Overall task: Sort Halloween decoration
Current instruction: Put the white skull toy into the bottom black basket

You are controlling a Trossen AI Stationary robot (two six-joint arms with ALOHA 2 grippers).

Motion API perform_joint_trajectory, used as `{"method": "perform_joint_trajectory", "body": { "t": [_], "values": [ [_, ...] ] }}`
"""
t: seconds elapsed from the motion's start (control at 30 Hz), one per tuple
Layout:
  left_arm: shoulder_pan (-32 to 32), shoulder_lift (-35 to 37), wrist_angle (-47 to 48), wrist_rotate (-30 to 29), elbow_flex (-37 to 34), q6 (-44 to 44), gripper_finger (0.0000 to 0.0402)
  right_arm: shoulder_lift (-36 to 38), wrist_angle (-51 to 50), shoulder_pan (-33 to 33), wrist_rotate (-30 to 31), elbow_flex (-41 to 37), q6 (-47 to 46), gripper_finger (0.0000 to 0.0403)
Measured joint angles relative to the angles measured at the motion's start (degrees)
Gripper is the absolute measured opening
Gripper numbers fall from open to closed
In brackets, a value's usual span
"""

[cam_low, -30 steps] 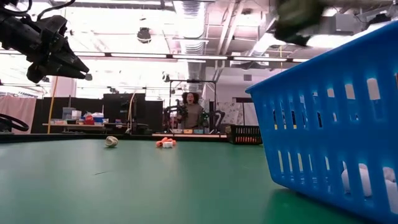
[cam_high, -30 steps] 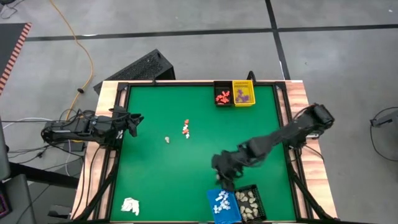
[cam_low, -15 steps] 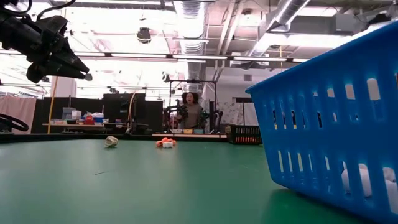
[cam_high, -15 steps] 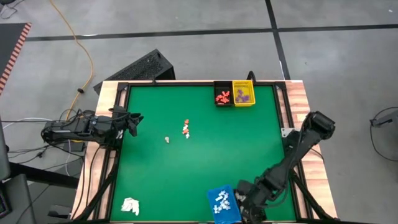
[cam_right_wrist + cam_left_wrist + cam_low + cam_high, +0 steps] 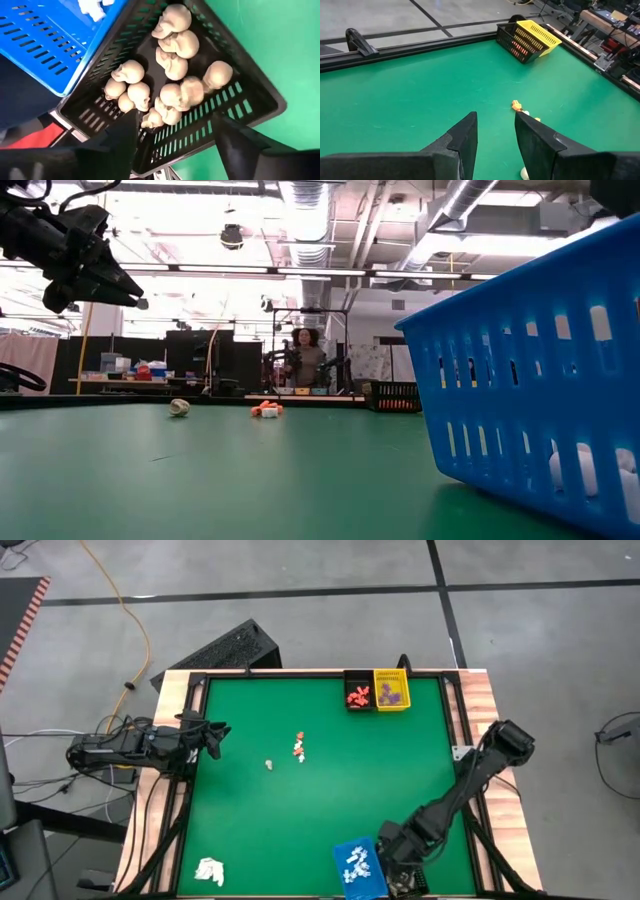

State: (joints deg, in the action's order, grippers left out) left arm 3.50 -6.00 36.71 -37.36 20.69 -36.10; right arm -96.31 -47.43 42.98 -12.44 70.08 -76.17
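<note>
The Halloween decoration is tiny pieces. A few orange and white ones [image 5: 298,747] and a cream one [image 5: 269,764] lie loose mid-table. Cream skulls [image 5: 170,65] fill the black basket [image 5: 250,107] at the near edge. White pieces [image 5: 356,862] lie in the blue basket [image 5: 358,870]. My right gripper [image 5: 174,120] hangs open above the skulls, over the black basket [image 5: 403,878]. My left gripper [image 5: 215,733] waits open at the table's left edge, above the cloth [image 5: 496,122], high in the low view [image 5: 100,275].
At the far edge stand a black basket with orange pieces [image 5: 357,694] and a yellow basket with purple pieces [image 5: 391,690]. A white wadded lump [image 5: 209,870] lies at the near left corner. A person [image 5: 305,358] stands in the room beyond the table.
My right gripper has swung from above the cloth just beyond the two near baskets toward the table's near edge, and now hangs over the black basket of skulls. It has left the low view. The loose pieces lie where they were.
</note>
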Motion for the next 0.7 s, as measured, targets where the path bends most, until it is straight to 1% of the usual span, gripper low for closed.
{"method": "perform_joint_trajectory", "body": {
  "t": [0.17, 0.33, 0.43, 0.5, 0.7],
  "values": [
    [0.00, 0.00, -0.01, -0.04, 0.00, 0.01, 0.0121, 1.09, 2.28, -3.45, 0.05, 0.01, 8.41, 0.0254],
    [-0.01, 0.00, -0.07, -0.02, 0.00, -0.02, 0.0121, 3.05, 7.25, -10.43, 2.12, 0.04, 18.68, 0.0250],
    [0.00, 0.00, -0.15, -0.04, 0.00, -0.04, 0.0121, 3.50, 12.84, -15.45, 3.40, 0.04, 26.88, 0.0249],
    [-0.01, 0.00, -0.15, -0.07, 0.00, -0.04, 0.0121, 3.34, 17.84, -18.81, 6.76, 0.04, 33.64, 0.0249],
    [-0.01, -0.02, -0.15, -0.13, 0.00, -0.09, 0.0121, -0.04, 38.21, -27.84, 23.70, 0.04, 55.80, 0.0249]
  ]
}}
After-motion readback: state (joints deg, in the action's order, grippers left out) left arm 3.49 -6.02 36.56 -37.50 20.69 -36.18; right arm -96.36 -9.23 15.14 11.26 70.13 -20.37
